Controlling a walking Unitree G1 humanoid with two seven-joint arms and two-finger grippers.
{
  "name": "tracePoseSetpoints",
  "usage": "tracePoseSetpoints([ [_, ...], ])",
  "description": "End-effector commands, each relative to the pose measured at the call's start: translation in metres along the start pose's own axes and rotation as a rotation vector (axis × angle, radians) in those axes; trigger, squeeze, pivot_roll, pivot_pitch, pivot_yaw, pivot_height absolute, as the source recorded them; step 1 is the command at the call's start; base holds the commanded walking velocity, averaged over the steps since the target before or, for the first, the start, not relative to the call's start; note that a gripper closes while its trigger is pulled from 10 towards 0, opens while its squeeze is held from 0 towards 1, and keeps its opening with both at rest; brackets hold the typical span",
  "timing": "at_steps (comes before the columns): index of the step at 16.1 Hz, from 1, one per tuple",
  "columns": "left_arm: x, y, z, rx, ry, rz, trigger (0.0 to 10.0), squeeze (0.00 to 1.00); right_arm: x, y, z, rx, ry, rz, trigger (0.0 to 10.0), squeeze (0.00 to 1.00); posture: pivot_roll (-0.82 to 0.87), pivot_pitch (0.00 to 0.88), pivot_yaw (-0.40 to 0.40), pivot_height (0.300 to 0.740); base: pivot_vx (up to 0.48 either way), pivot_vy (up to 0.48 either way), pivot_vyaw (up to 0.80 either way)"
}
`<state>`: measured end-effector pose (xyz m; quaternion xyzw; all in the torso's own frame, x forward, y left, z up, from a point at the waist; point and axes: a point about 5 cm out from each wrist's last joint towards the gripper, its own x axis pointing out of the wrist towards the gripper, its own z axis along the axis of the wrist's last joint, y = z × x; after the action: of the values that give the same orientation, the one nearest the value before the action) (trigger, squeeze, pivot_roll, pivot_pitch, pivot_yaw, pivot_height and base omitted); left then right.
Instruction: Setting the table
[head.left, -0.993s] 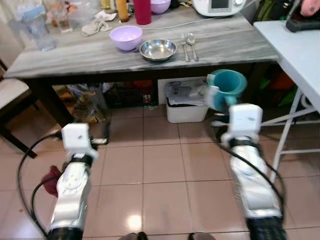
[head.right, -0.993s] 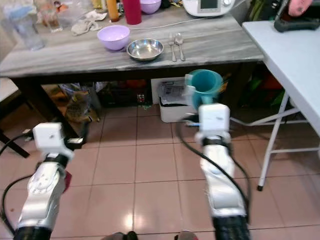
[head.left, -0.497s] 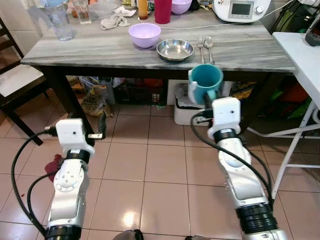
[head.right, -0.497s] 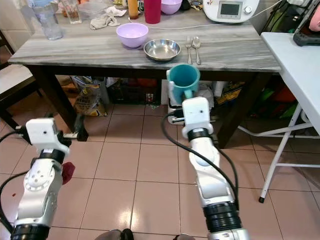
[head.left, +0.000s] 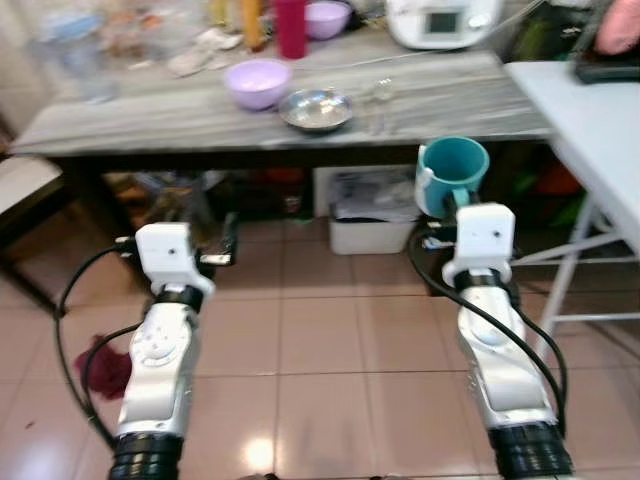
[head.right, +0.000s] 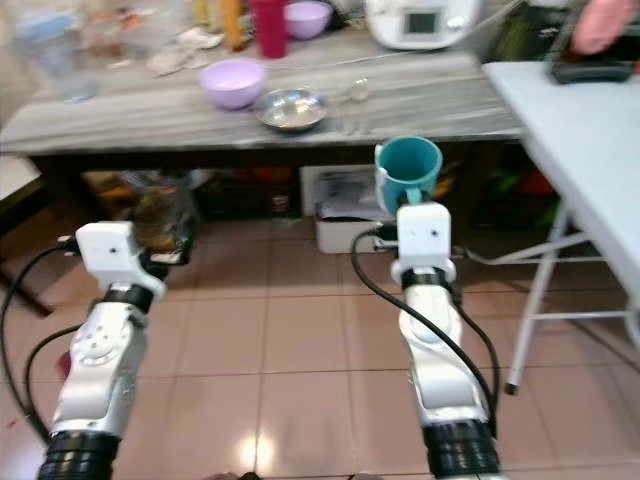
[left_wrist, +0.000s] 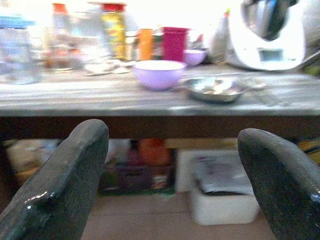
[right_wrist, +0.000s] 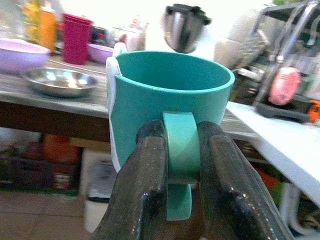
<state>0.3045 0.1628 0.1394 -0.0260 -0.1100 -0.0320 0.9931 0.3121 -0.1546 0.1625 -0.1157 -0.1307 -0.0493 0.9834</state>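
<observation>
My right gripper (right_wrist: 181, 150) is shut on the handle of a teal mug (head.left: 455, 172), held upright in front of the grey wooden table (head.left: 430, 102), higher than its top. On the table lie a steel bowl (head.left: 315, 108), a lilac bowl (head.left: 257, 82) left of it, and a fork and spoon (head.left: 378, 98) to its right, blurred. My left gripper (left_wrist: 175, 190) is open and empty, held above table height before the table's left part, over the tiled floor.
A white folding table (head.left: 590, 120) stands at the right, its legs near my right arm. Under the grey table sit a white box (head.left: 370, 210) and bags (head.right: 150, 205). A white kitchen appliance (head.left: 440, 20), a red cup (head.left: 291, 27) and jars stand at the table's back.
The camera has shifted and blurred as I move; the table now sits slightly further left in view. The mug stays in my right gripper, the left stays open.
</observation>
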Motion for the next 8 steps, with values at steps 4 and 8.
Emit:
tracePoseSetpoints([
  [4,-0.0023,-0.0043,-0.003,-0.006,0.024,-0.029,10.0,0.0,0.0013,0.0029,0.01,0.011,-0.035,-0.01,10.0,0.0,-0.11,0.144,0.042,0.74,0.433,0.0,0.0],
  [8,0.0004,-0.0058,-0.0009,-0.01,0.02,-0.033,10.0,0.0,0.0004,0.0056,0.0125,0.004,-0.053,0.016,10.0,0.0,-0.11,0.145,0.044,0.74,0.445,0.0,0.0],
])
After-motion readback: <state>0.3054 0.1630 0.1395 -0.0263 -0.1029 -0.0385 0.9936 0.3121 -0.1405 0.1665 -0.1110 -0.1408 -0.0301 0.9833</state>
